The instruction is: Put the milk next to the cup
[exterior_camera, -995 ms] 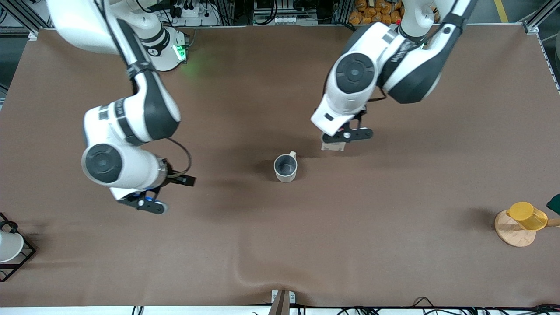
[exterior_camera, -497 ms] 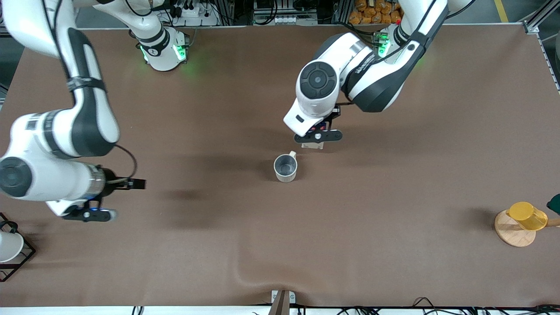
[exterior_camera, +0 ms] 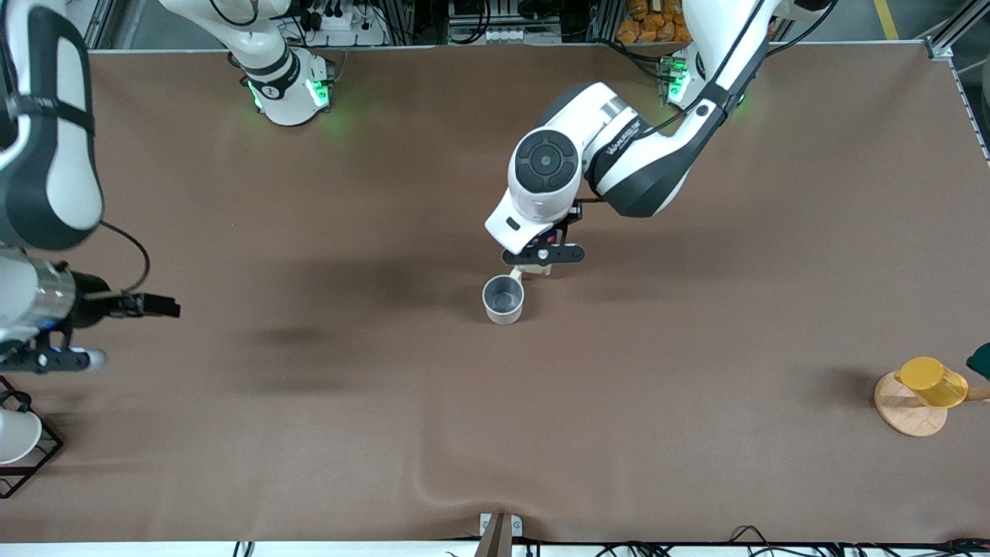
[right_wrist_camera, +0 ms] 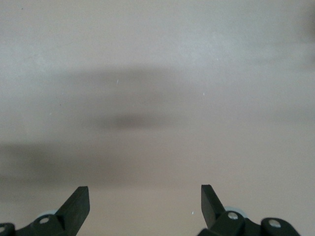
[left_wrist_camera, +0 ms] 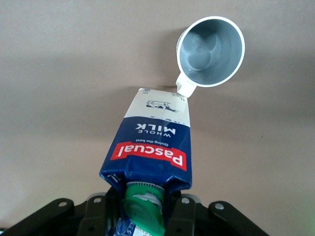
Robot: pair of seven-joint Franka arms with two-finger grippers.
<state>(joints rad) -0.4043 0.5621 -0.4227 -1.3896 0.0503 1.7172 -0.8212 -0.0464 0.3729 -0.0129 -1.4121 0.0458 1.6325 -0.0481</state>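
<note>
The milk (exterior_camera: 535,268) is a dark blue carton with a green cap (left_wrist_camera: 145,208), a red-and-white label and a pale base. My left gripper (exterior_camera: 542,254) is shut on its top, as the left wrist view (left_wrist_camera: 143,209) shows. The carton (left_wrist_camera: 153,142) hangs upright, and its base is right beside the handle of the cup (exterior_camera: 504,299). The cup is a beige mug with a grey inside (left_wrist_camera: 210,51) and stands in the middle of the table. My right gripper (exterior_camera: 48,359) is open and empty (right_wrist_camera: 144,197), over bare table at the right arm's end.
A yellow cup (exterior_camera: 933,381) lies on a round wooden disc (exterior_camera: 905,414) at the left arm's end. A white cup in a black wire frame (exterior_camera: 17,438) stands at the right arm's end. The brown cloth has a fold (exterior_camera: 437,483) near the front edge.
My left gripper has carried the milk toward the right arm's end, up to the cup's handle. My right arm has swung away from the middle toward its own end of the table.
</note>
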